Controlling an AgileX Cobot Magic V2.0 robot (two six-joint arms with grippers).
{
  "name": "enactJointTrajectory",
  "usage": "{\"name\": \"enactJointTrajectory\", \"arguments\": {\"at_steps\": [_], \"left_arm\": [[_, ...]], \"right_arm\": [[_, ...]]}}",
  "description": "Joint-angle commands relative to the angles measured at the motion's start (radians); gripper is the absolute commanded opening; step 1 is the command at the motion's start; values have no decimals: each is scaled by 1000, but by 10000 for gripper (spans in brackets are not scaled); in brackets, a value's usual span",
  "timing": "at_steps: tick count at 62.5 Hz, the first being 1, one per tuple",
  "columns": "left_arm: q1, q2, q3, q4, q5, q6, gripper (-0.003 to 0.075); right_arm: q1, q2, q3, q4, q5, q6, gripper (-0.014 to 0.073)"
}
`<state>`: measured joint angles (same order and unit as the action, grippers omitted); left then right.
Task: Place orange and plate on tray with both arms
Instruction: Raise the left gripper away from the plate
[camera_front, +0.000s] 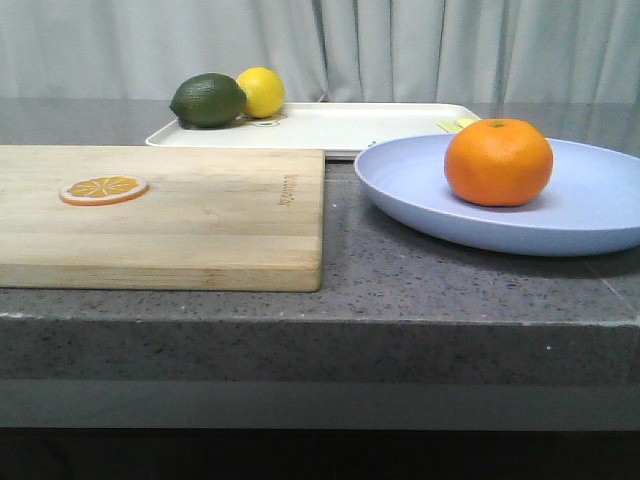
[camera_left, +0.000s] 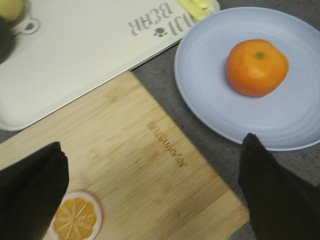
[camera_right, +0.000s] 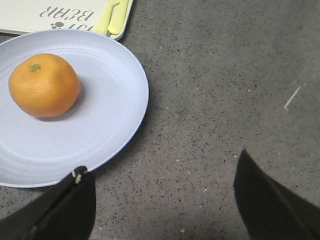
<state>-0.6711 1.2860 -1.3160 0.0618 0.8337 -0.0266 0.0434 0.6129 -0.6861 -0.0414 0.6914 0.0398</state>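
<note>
Front view: orange (camera_front: 498, 161) on plate (camera_front: 590, 205), lemon (camera_front: 262, 91) and avocado (camera_front: 208, 100) on tray (camera_front: 340, 128); both pincers released.

A dark grey speckled stone desk (camera_front: 470, 290) fills the foreground, its thick front edge catching soft, even light. Behind it hangs a pale grey pleated curtain (camera_front: 420, 45), closing off the whole back of the room.

The plate (camera_front: 590, 215) runs off the front view's right edge. Behind the plate, the tray's (camera_front: 330, 130) near rim is partly hidden.
</note>
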Motion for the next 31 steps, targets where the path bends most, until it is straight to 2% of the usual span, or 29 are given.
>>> {"name": "enactJointTrajectory", "arguments": {"at_steps": [1,11,18,31], "left_arm": [[48,-139,73,-8,-72,-11,673],[114,-316,239,-20,-59,-11,673],[124,-423,325,-25,-59,-11,673],[124,-559,424,-76,-59,-11,673]], "right_arm": [[-5,5,-36,-20,-58,-7,581],[-5,6,-36,-19,6,8,581],[-5,22,-36,-12,89,45,581],[-5,107,-39,134,164,62,581]]}}
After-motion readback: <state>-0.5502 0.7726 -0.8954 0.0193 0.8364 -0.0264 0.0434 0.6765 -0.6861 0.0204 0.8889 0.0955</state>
